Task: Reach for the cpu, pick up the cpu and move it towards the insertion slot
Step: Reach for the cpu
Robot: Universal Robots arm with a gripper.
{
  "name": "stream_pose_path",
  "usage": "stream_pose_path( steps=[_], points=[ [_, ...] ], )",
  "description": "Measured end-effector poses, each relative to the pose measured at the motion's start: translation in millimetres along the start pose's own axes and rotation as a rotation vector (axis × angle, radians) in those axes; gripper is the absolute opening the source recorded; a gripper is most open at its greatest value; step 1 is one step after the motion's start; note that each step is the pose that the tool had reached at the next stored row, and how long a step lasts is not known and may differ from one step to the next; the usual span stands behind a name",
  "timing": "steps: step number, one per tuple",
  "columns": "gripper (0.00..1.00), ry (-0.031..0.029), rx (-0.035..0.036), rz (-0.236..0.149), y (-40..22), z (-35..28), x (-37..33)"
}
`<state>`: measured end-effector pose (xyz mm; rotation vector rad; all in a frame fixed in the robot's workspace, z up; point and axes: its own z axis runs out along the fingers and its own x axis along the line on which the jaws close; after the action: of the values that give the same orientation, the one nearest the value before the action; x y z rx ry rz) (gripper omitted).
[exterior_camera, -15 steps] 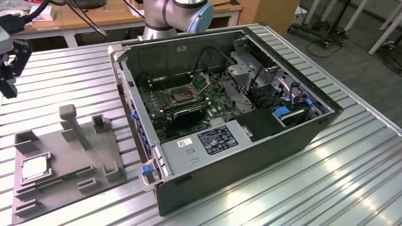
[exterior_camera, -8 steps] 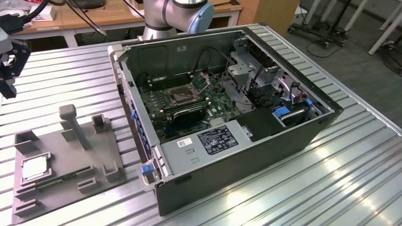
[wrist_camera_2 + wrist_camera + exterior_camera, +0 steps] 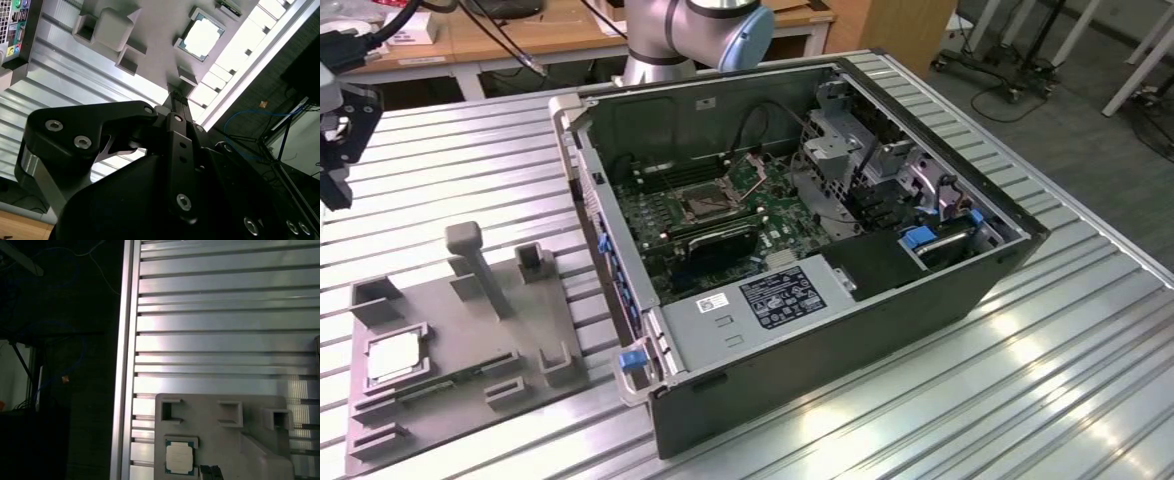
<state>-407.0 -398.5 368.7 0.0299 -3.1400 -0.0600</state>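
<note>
Up at the exterior view's left edge our gripper (image 3: pixel 336 160) hangs well apart from the cpu (image 3: pixel 394 355), seated in its grey tray (image 3: pixel 460 335) recess: we judge reach step, can't tell how the jaws stand, and approach needs centring over it.

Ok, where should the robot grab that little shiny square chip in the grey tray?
By two opposite edges, coming straight down from above. The cpu lies flat in a shallow recess of the grey tray, so its top faces up and only its thin rim offers a pinch; a sideways approach would likely meet the tray's walls.
</note>
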Motion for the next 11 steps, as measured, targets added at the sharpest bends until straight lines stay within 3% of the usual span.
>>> stream_pose_path(
  steps=[11],
  points=[
    [0.1,0.0,0.0,0.0,0.1,0.3,3.6]
  ],
)
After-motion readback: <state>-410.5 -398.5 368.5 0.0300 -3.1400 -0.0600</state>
